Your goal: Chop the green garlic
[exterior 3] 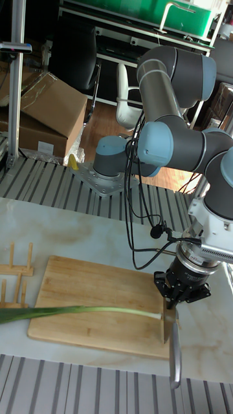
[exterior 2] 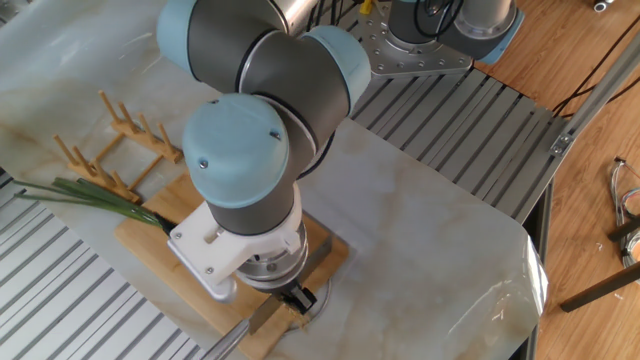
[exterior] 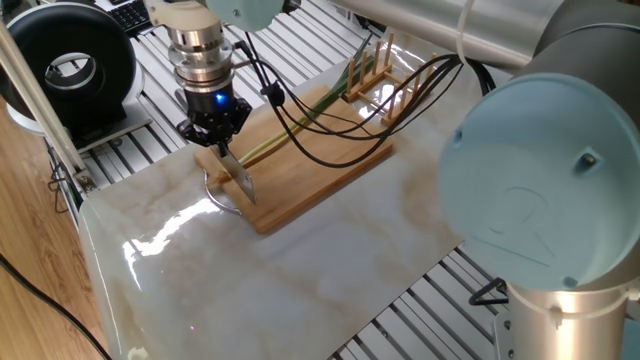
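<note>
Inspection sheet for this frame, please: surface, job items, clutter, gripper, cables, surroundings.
Surface: marble-look tabletop; wooden board lies on it.
Job's things: green garlic lies lengthwise on the board, leaves overhanging; knife blade at its pale end.
Clutter: wooden rack beside the board.
Grippers: gripper jaws shut on the knife.
Cables: black cables drape over the board.
Surroundings: cardboard box, black fan.

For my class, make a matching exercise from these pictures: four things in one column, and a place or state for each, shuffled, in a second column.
1. green garlic
2. knife
3. wooden rack
4. wooden board

a. held in the gripper, blade pointing down
b. lying along the board, leaves past its edge
c. standing beside the board
d. flat on the marble top

Pairs: 1-b, 2-a, 3-c, 4-d
</note>
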Available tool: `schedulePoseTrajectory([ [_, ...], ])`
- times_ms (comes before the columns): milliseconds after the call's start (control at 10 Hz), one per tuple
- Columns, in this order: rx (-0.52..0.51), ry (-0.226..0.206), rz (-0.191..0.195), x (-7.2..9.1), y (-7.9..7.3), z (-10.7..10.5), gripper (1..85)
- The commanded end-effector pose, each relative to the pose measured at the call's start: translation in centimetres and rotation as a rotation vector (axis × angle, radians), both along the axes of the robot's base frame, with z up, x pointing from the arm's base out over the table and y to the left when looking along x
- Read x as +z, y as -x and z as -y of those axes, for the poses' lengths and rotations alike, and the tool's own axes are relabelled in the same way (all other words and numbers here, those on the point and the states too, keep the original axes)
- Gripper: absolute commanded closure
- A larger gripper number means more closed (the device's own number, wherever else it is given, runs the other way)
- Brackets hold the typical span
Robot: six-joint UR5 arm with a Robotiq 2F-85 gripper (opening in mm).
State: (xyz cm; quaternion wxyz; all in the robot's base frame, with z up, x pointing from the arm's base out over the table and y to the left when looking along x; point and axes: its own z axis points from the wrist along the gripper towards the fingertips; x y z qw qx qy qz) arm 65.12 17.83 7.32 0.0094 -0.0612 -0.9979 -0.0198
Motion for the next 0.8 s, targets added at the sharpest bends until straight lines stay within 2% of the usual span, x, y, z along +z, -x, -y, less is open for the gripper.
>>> schedulePoseTrajectory([
  [0, -0.010, -0.061, 0.006, 0.5, -0.1, -1.6, 84.3],
  [100, -0.012, -0.092, 0.007, 0.9, -0.1, -2.6, 84.3],
  [300, -0.012, -0.118, 0.008, 0.9, 0.0, -3.5, 84.3],
  [500, 0.000, -0.095, 0.012, 1.0, -0.1, -2.8, 84.3],
  [600, 0.003, -0.097, 0.010, 1.3, 0.0, -2.7, 84.3],
  [700, 0.002, -0.120, 0.006, 1.7, 0.1, -3.3, 84.3],
])
